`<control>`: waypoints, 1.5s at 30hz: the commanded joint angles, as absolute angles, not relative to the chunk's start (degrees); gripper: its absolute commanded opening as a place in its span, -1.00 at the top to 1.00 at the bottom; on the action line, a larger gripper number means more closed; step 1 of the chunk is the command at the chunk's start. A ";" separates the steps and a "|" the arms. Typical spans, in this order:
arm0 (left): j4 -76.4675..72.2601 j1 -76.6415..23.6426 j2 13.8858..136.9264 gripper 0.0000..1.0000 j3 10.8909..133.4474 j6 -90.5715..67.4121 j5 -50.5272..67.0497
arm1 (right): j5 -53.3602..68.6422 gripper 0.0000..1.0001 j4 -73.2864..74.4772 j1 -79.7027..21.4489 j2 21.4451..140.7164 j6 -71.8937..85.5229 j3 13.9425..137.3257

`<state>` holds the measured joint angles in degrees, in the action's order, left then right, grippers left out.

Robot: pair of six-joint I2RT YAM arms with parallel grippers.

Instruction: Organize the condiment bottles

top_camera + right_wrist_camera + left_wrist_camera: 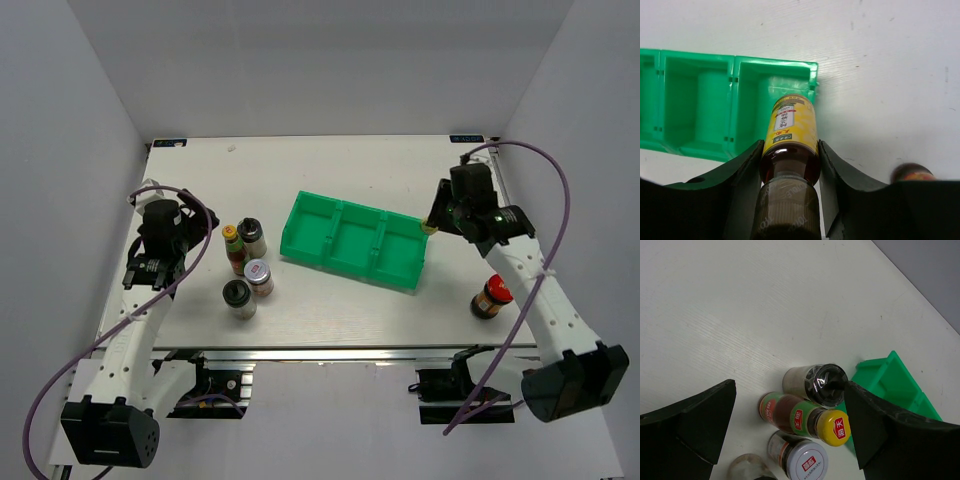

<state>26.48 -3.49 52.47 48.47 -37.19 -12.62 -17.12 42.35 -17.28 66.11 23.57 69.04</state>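
Condiment bottles (245, 265): four cluster at left, before the wide-open, empty left gripper (790, 415). Right gripper (789, 155), clamped on a slim sauce bottle (790, 125), holds it at the green tray's (775, 62) end compartment; best lower it centred and upright before releasing. Red-lidded jar (491, 297) stands rightmost.

Six condiment containers are counted on one table (350, 165): two slim sauce bottles (235, 250) (790, 130), two black-capped shakers (251, 236) (239, 298), one silver-lidded jar (259, 277) and one red-lidded jar (489, 298). One green tray (350, 270), divided into three compartments, is counted, and two robot arms (130, 330) (545, 300) are pictured.
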 commanded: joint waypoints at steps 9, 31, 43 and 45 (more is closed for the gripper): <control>25.31 -3.25 53.88 -0.96 49.31 -36.12 -9.84 | -15.82 0.68 31.38 -21.88 79.18 22.94 71.02; 28.56 -3.25 53.26 -0.96 50.71 -37.44 -9.67 | -18.02 0.34 29.53 -21.97 95.97 24.79 73.92; 28.30 -3.25 52.82 -0.96 50.54 -37.18 -9.76 | -17.85 -0.79 33.04 -22.15 91.68 24.87 76.90; 28.13 -3.25 52.56 -0.96 50.36 -37.27 -9.58 | -16.97 -0.79 33.75 -22.15 90.18 25.22 76.73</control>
